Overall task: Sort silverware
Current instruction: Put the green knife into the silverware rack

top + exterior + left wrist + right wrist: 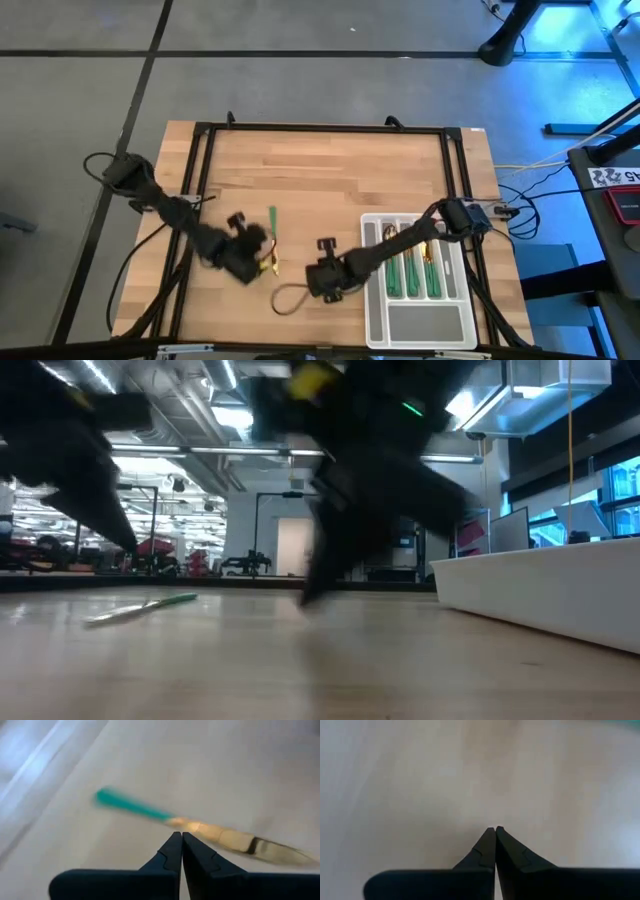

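The wooden table (pixel 330 160) stands on a grey floor in a big bright room, and the pale grey tray (pixel 420 322) near its right edge already holds about 3 green-handled pieces (pixel 412 272). Just 1 knife (pixel 200 827) lies loose, well left of the tray. The left gripper (pixel 180 840) is pinched shut just beside that knife, holding nothing, and the right gripper (pixel 495 831) is shut and empty between knife and tray.
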